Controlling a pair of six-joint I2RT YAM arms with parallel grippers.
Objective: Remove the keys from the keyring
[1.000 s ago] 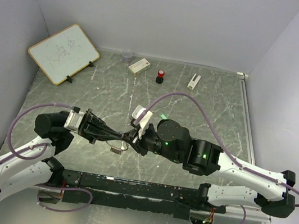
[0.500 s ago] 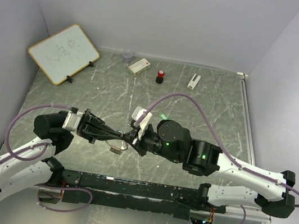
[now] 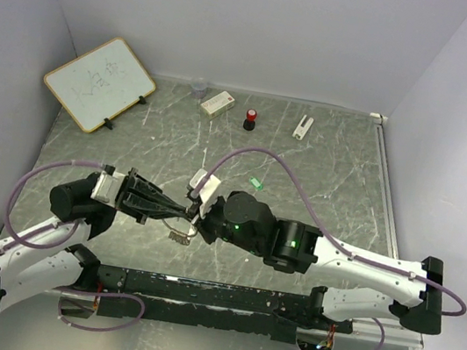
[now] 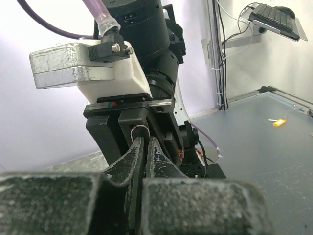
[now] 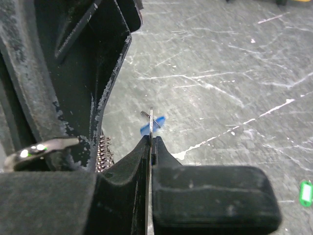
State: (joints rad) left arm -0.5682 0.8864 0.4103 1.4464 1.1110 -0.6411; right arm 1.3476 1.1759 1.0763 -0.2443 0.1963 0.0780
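Keyring (image 5: 35, 148) — a thin, shiny silver loop — sits pinched in the closed left pincer (image 4: 143, 147) above the counter, toothed keys (image 3: 177, 236) dangling below. Right pincer (image 5: 150, 144) is clamped on the blade of the blue-headed key (image 5: 145, 129); a green key (image 3: 256, 183) tag lies loose mid-counter.

keyring (image 5: 43, 145) shiny metal; table (image 5: 220, 58) scratched, matt

The left gripper (image 3: 172, 212) and right gripper (image 3: 194, 220) meet tip to tip above the grey marbled tabletop (image 3: 330, 181). One small green key (image 3: 256, 182) tag lies apart, beyond the right arm (image 3: 353, 263).
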